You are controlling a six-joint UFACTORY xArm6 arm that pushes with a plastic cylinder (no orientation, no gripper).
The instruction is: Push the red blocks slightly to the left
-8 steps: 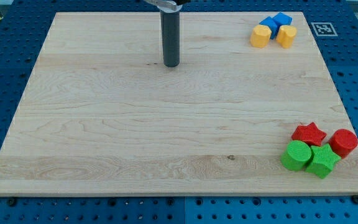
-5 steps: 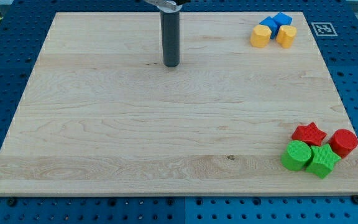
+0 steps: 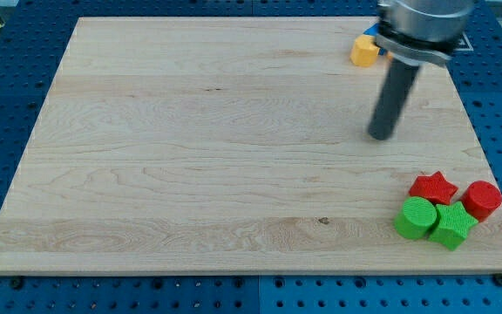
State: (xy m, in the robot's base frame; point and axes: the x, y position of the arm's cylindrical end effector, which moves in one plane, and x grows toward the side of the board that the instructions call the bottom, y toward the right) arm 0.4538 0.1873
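Since only one camera view is on record, all entries come from it. Item one: wooden table [image 3: 190, 174], pale, smooth-grained, likely low in friction. Item two: my tip [image 3: 380, 136], the lower end of a dark rod; the arm carries no hand, so nothing opens, closes or grips. The tip stands at about 11 o'clock from the red pair, well apart from it. Item three: red star block [image 3: 433, 187] and red cylinder block [image 3: 483, 199], at the table's 4 o'clock corner, near each other. Item four: green cylinder block [image 3: 416, 217] and green star block [image 3: 453, 225], touching or nearly touching the reds at their 6 to 7 o'clock. Item five: yellow block [image 3: 365, 51], 1 o'clock corner, with a blue block partly hidden behind the rod. Handling, by judgement: the reds look small, rigid and light, apt to slide readily and perhaps turn if struck off-centre. Contact belongs on the cylinder's 3 o'clock face, at mid-side, pushing toward 9 o'clock.
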